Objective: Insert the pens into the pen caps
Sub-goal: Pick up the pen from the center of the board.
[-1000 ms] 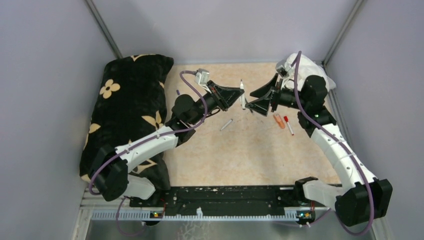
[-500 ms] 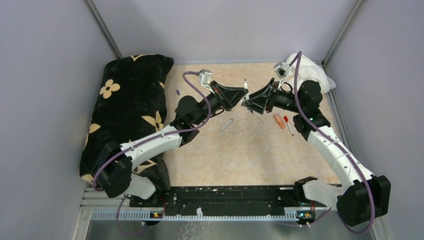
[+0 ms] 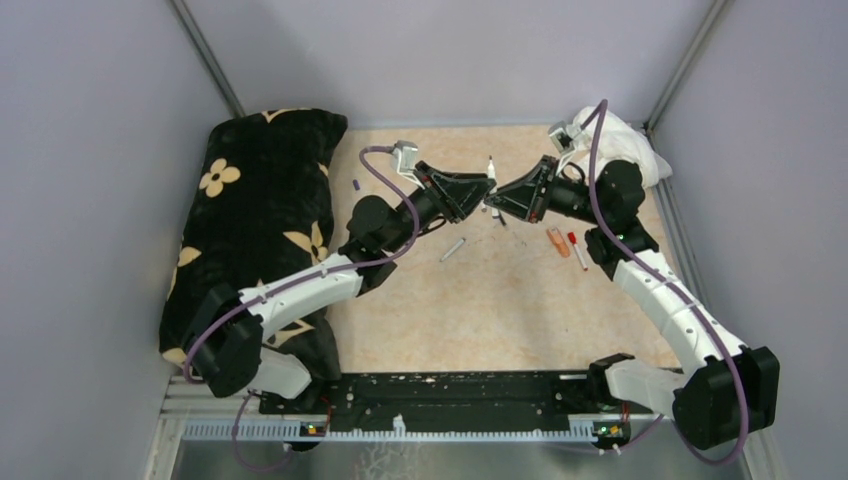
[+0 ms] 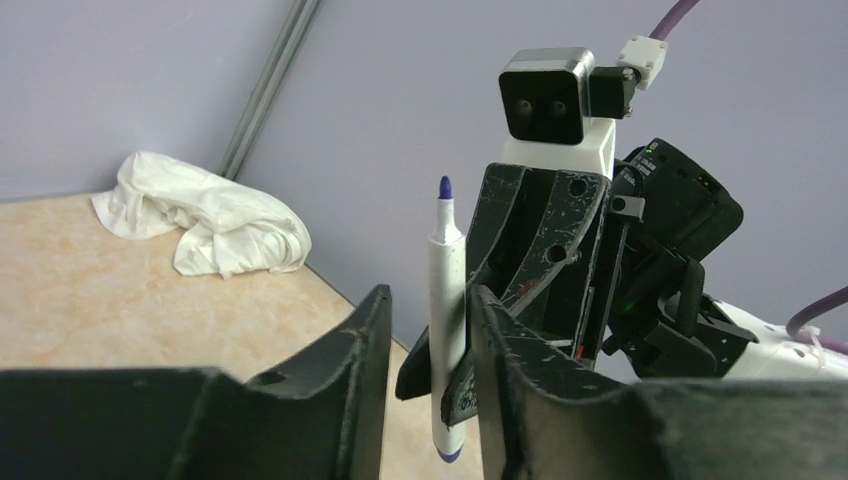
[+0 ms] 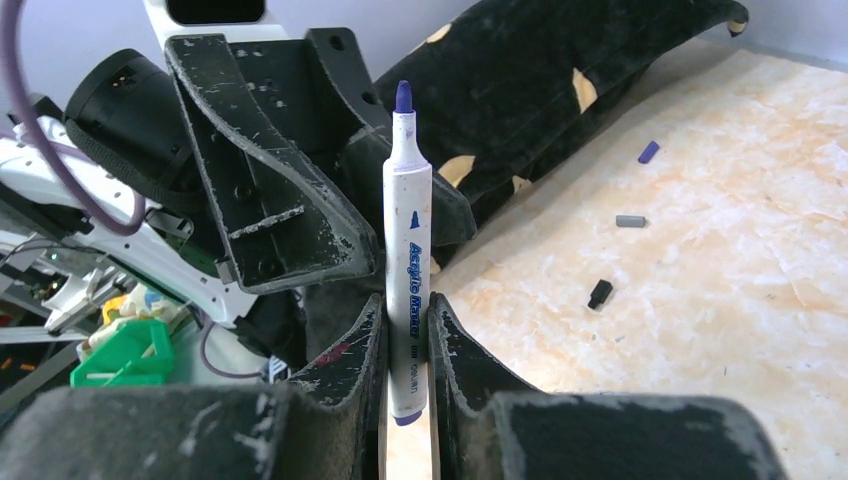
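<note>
Pen (image 5: 408, 260): one, clamped upright in right gripper (image 5: 405, 305); left gripper (image 4: 428, 300) jaws apart; three caps (image 5: 630, 221) loose.

The beige counter (image 3: 500, 310) carries a black flowered cushion (image 3: 255, 200) at left, a white cloth (image 3: 628, 136) upper right, a grey pen (image 3: 453, 249) mid-frame, and an orange highlighter (image 3: 557, 241) beside a red-capped pen (image 3: 577, 250).

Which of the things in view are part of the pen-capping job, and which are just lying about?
Job: purple-tipped marker, grey pen, orange highlighter, red-ended pen, purple cap, grey cap, black cap.
Lying about: flowered black cushion, white cloth.
</note>
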You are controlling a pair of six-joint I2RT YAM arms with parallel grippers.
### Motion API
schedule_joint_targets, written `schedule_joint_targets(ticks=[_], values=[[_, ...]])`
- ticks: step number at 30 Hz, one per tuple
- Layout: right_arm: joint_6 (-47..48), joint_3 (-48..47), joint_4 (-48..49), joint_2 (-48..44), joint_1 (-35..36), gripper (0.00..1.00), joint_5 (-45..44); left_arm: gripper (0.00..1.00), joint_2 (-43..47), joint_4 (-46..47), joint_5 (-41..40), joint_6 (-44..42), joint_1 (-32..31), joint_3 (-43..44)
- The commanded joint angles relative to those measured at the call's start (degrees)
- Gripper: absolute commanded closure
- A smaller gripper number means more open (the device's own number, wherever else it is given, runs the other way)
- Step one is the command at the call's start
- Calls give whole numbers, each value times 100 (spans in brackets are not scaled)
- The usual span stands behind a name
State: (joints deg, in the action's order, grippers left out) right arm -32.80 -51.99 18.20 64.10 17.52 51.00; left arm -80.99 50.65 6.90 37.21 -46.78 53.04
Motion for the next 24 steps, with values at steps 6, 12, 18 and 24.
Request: schedule_joint_targets(ticks=[6, 12, 18, 24], values=[[555, 83, 123, -170, -224, 100, 832, 20, 1140, -915, -113, -1086, 385, -608], [1141, 149, -385, -302, -461, 100, 930, 6, 1381, -3124, 600, -1174, 1765, -240], [1359, 252, -520, -345, -572, 100, 923, 6, 329, -4812, 1390, -1156, 2810, 801], [1495, 276, -615, -374, -598, 100, 889, 15, -892, -6016, 231, -1290, 3184, 1815]])
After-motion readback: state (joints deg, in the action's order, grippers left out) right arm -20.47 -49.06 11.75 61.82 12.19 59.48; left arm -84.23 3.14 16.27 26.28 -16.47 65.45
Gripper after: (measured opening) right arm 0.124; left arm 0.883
